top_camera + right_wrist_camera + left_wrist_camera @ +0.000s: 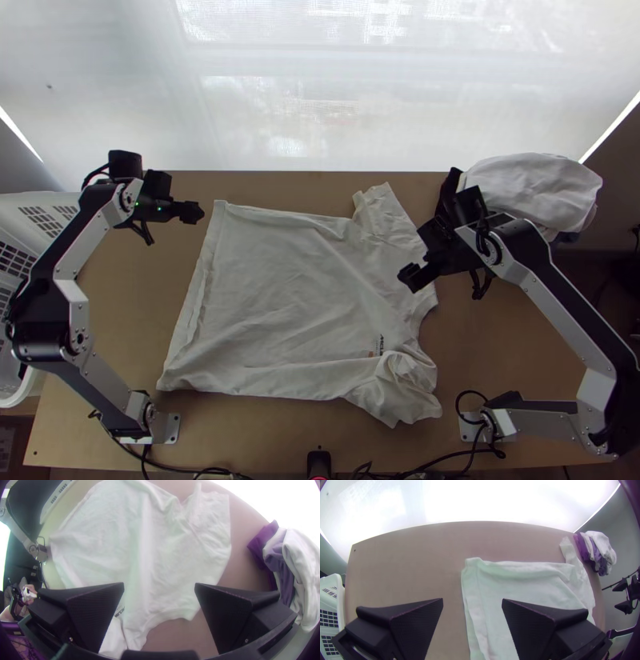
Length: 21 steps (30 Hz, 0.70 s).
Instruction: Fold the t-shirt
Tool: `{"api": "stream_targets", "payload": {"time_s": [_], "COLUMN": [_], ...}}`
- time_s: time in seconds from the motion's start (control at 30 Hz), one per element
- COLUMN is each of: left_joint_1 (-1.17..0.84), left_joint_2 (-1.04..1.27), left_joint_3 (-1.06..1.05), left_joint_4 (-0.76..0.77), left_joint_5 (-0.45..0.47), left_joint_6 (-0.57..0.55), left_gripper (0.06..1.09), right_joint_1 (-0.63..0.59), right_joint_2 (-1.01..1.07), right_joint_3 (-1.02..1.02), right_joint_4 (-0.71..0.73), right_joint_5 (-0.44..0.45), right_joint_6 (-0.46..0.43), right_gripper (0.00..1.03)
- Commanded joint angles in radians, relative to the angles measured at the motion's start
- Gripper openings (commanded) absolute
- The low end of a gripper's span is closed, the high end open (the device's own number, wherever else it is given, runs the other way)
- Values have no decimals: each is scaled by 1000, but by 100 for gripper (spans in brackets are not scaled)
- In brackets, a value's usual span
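The white t-shirt [280,296] lies spread on the table with its hem toward the left arm and its collar and sleeves toward the right arm; the near sleeve is bunched. My left gripper [192,212] is above the table just outside the shirt's far hem corner. In the left wrist view that gripper [472,613] stands open, with the shirt's hem edge [475,596] beyond and between its fingers. My right gripper [414,278] hangs over the shirt's collar end. The right wrist view has this gripper [160,596] open above the shirt [173,560], holding nothing.
A white basket [28,212] stands at the table's left side. A pile of white and purple cloth [536,192] sits at the far right corner. Bare tabletop [128,304] lies between the left arm and the hem. Cables run along the near edge.
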Motion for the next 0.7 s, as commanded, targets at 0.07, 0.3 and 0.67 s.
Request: {"api": "stream_targets", "payload": {"time_s": [0.07, 0.3, 0.67], "left_joint_1": [-39, -62, -108], "left_joint_2": [312, 418, 470], "left_joint_3": [269, 353, 415], "left_joint_4": [81, 87, 35], "left_joint_5": [-64, -64, -54], "left_joint_6": [-78, -110, -142], "left_gripper": [92, 92, 80], "right_joint_1": [-20, -30, -92], "right_joint_2": [164, 366, 478], "right_joint_3": [87, 264, 340], "right_joint_4": [182, 200, 229], "right_joint_5": [1, 1, 2], "right_joint_6": [54, 62, 59], "right_gripper": [98, 98, 98]}}
